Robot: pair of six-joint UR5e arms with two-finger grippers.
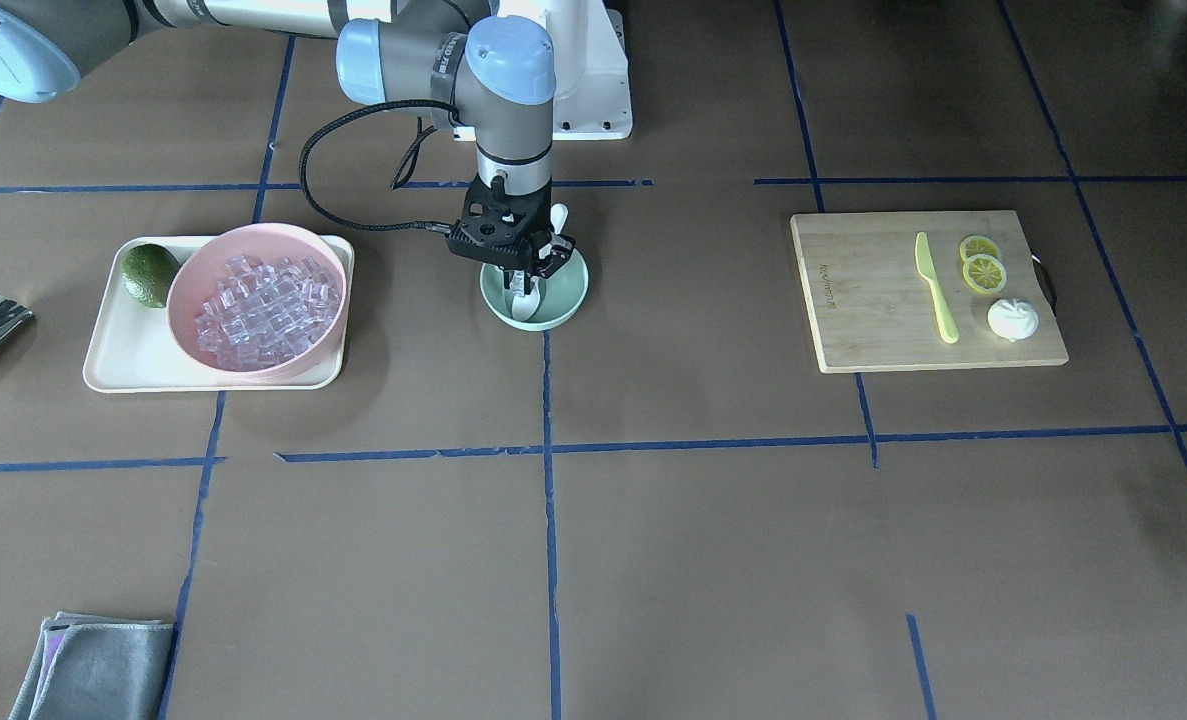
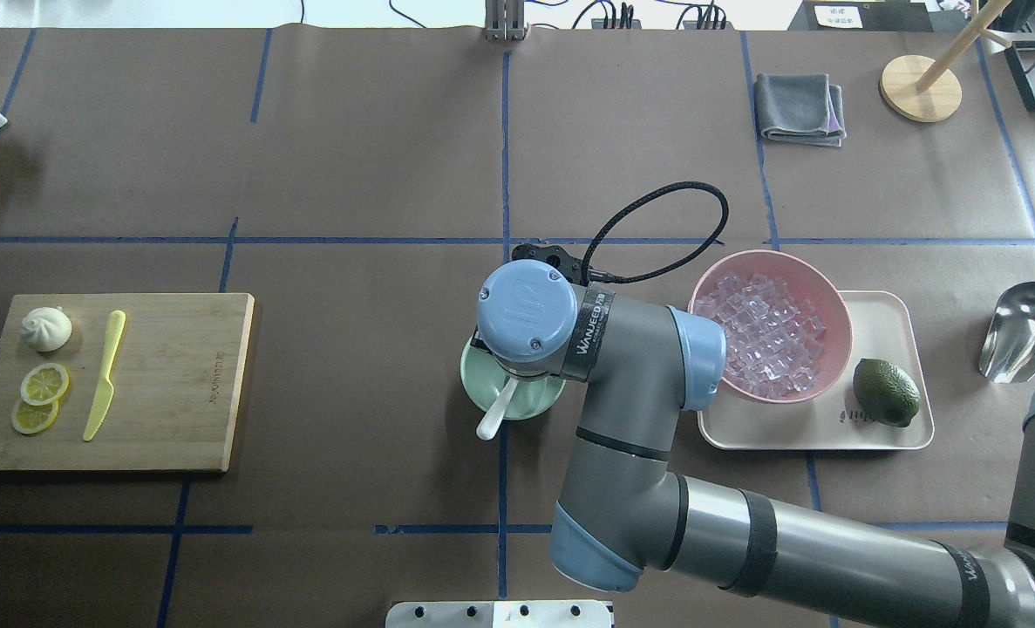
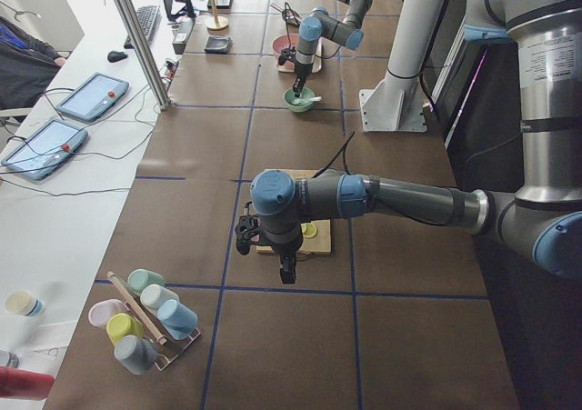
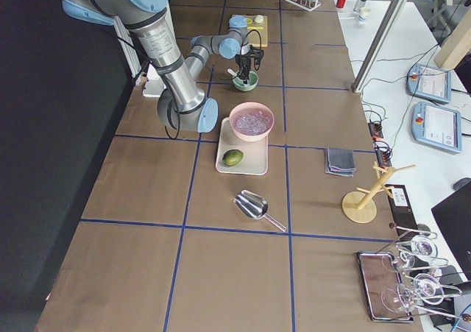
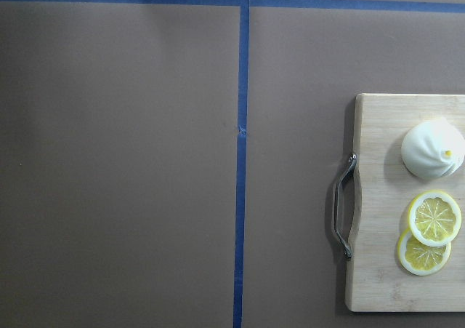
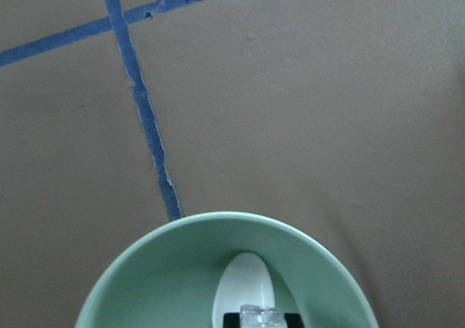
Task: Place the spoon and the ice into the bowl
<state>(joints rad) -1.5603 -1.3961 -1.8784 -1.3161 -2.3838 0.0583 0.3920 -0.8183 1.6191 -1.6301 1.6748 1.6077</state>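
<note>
1. The right claw point(image 1: 521, 283) points straight down into the mint-green bowl point(image 1: 568, 290), which stands near the middle of the tabletop point(image 1: 653, 550).
2. In the right wrist view its dark fingertips are clamped on one clear ice cube point(image 6: 262, 317), with a tip on each side of it. The cube is held just above the scoop of the spoon, inside the ring of the bowl's rim.
3. The white plastic spoon point(image 2: 497, 407) is already in the mint-green bowl. Its scoop lies on the bottom, and its handle leans on the rim and sticks out on the robot's side.
4. The left claw point(image 3: 287, 270) shows only in the exterior left view, where it hangs above the handle end of the cutting board. Whether its fingers are apart or together I cannot tell.
5. The wooden cutting board point(image 2: 177, 384) lies well apart from the bowl, on the robot's left. On it are a white steamed bun point(image 2: 46, 329), two lemon slices point(image 2: 44, 384) that overlap, and a yellow-green plastic knife point(image 2: 105, 373).
6. On the robot's right, near the mint-green bowl, a cream tray point(image 2: 888, 323) carries a pink bowl point(image 2: 838, 336) full of ice cubes and a dark green lime point(image 2: 886, 392) beside it.
7. A metal scoop point(image 2: 1027, 331) lies beyond the tray, and a folded grey cloth point(image 2: 800, 106) lies on the far side of the tabletop.
</note>
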